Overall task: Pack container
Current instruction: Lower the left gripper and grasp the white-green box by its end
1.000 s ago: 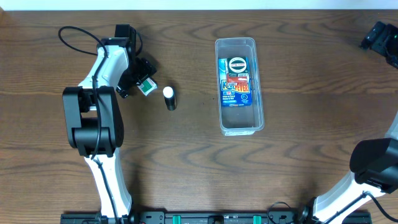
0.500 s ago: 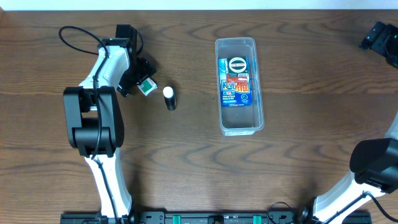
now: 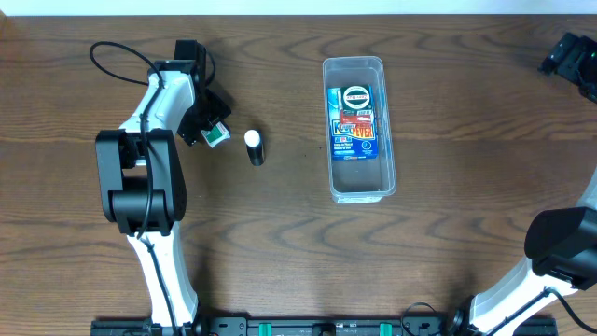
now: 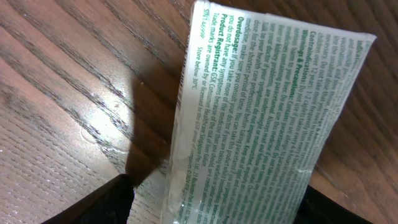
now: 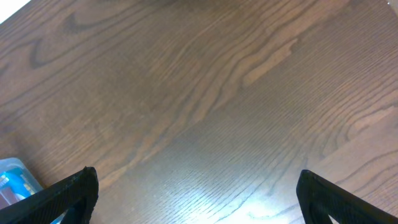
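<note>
Container (image 3: 359,182) sits mid-table, blue box (image 3: 354,123) inside. Left gripper (image 3: 214,132) straddles green-print box (image 4: 267,124), well left of container; cannot tell if clamped. Square your fingers on its sides, confirm bite before lifting. Right gripper (image 5: 196,183) idle, fingers wide apart.

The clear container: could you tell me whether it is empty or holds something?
Not empty: a blue, red and white packet lies flat inside the container, leaving its near end bare.
</note>
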Tool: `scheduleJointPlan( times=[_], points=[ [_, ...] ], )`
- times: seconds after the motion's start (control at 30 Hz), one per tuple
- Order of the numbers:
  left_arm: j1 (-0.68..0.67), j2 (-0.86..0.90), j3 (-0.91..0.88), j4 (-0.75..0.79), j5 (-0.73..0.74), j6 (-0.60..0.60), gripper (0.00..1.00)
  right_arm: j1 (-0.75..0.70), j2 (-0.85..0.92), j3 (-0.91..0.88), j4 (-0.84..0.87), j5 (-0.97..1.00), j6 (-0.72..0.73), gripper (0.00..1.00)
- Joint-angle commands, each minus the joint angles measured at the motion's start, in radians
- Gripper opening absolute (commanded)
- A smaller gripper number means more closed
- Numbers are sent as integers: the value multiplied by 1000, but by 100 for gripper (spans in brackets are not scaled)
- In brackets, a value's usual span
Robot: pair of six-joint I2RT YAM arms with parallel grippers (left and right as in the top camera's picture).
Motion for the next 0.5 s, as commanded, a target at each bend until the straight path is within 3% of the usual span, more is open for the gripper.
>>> scheduleJointPlan(
  times=[0.0, 0.2, 0.47],
  points=[
    [-2, 16, -3, 2, -16, -6, 75, -10, 10, 0, -1, 6, 6, 99],
    [-1, 16, -3, 10, -16, -6, 61, -10, 10, 0, -1, 6, 6, 99],
    [-1, 16, -3, 12, -16, -6, 61, -10, 10, 0, -1, 6, 6, 99]
  ],
)
